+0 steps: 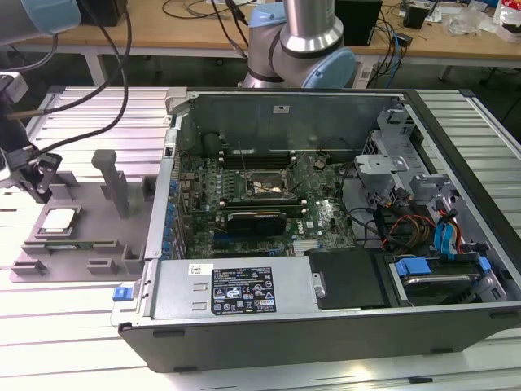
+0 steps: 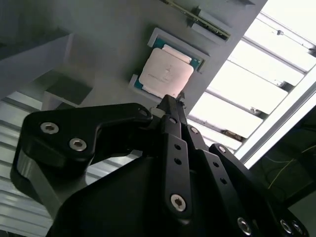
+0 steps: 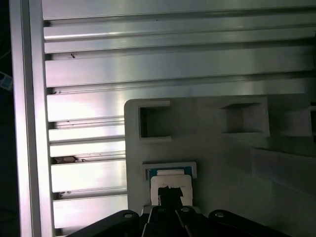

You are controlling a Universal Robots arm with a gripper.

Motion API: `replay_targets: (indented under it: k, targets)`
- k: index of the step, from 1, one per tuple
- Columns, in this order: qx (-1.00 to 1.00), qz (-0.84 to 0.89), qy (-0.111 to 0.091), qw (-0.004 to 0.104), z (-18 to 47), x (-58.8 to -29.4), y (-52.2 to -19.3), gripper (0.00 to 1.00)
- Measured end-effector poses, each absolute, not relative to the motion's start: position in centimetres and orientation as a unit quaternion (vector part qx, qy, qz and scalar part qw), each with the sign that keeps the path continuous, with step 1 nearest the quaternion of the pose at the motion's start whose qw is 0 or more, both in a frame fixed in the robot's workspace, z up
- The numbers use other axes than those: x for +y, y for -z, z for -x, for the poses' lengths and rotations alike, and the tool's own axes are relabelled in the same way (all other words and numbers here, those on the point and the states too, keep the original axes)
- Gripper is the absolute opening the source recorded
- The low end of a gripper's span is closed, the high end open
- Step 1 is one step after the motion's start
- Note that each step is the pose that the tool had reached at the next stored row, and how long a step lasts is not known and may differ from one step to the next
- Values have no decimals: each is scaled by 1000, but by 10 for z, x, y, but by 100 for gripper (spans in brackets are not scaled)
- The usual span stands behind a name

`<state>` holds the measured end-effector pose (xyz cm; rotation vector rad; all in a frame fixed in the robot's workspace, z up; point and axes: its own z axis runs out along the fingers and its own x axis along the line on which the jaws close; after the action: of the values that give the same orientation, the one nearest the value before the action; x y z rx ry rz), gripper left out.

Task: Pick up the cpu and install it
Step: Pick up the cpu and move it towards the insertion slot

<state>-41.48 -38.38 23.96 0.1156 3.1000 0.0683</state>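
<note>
Nearest the viewer runs a silvery slatted counter [image 1: 57, 326], and on it lies an open computer case [image 1: 326, 326] with its side panel off. At the exterior view's left, beside the case, a grey moulded holder [image 1: 89, 244] rests on the counter. The cpu [image 1: 61, 220], a small flat square with a pale metal top, lies face up in a shallow pocket of that holder, not yet lifted. Just beyond and above it hangs the black claw [image 1: 37, 191]. In the first wrist view its fingers meet at a single tip with nothing between them, and that tip overlaps the chip's top plate [image 3: 170, 180]. It does not touch the plate. Farther in, inside the case, the black-framed socket [image 1: 264, 186] on the green motherboard sits empty. Beyond the case's far wall stands the arm's blue-and-silver base [image 1: 301, 41]. Judged from its look, the chip should be light, thin and quite stiff, with a smooth top that offers little grip. Its underside is probably delicate. The sensible hold is on two opposite edges of the rim, where the pocket's low lips leave them bare, keeping it level and squeezing gently.
</note>
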Motion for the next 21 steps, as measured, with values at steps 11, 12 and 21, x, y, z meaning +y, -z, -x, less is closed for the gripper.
replay_targets:
  k: [11, 12, 21]
  targets:
    - [999, -37, -22, 18, 409, -396, -217, 11]
    - [999, -37, -22, 18, 409, -396, -215, 11]
    - [999, -34, -21, 17, 406, -396, -208, 16]
